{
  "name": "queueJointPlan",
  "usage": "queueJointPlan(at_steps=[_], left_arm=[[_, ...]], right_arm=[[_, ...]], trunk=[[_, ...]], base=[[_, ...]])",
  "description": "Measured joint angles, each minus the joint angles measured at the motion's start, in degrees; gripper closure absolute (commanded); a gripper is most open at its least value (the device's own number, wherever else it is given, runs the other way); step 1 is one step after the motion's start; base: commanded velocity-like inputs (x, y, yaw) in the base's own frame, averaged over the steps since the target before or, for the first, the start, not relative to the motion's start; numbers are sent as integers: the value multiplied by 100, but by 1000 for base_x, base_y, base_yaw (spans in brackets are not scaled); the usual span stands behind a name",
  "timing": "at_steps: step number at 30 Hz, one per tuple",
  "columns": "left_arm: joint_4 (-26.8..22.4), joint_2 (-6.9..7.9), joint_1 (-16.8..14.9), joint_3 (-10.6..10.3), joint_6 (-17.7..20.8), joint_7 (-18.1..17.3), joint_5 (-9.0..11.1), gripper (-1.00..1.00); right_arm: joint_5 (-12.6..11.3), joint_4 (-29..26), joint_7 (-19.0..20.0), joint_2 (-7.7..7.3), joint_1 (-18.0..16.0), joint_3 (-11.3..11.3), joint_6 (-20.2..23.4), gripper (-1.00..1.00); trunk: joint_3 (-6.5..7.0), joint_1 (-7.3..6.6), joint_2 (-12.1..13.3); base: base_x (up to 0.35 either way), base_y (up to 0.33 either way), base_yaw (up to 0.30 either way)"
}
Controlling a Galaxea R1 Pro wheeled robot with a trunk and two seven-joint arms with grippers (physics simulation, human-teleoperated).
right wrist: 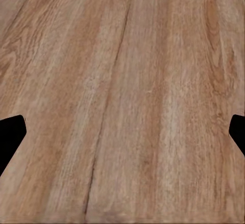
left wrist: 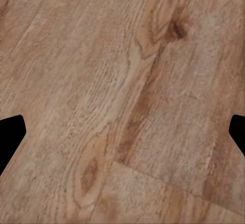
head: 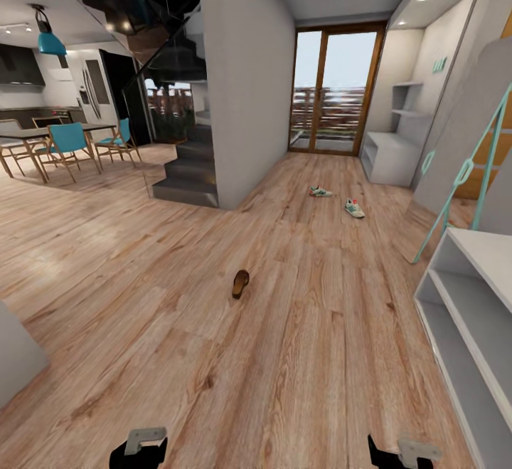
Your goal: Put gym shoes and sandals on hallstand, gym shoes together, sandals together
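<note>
Two cream-white gym shoes lie apart on the corridor floor far ahead, one further back, the other a little nearer and to the right. One dark brown sandal lies alone mid-floor, closer to me; the second sandal is out of view. The pale hallstand stands at the corridor's far right by the glass door, with staggered shelves above it. My left gripper and right gripper hang low over bare planks, both open and holding nothing.
A long plain white low shelving unit runs along the right wall near me, with a teal-framed leaning panel behind it. A grey wall block and dark stairs stand left of the corridor. Dining chairs sit far left.
</note>
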Motion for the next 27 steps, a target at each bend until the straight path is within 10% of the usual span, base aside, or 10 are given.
queueJointPlan(at_steps=[27], left_arm=[[15,2,-14,0,-13,17,21,-100]], right_arm=[[-6,344,7,25,-14,9,-2,-100]], trunk=[[-485,593,-1083]], base=[[0,0,-2]])
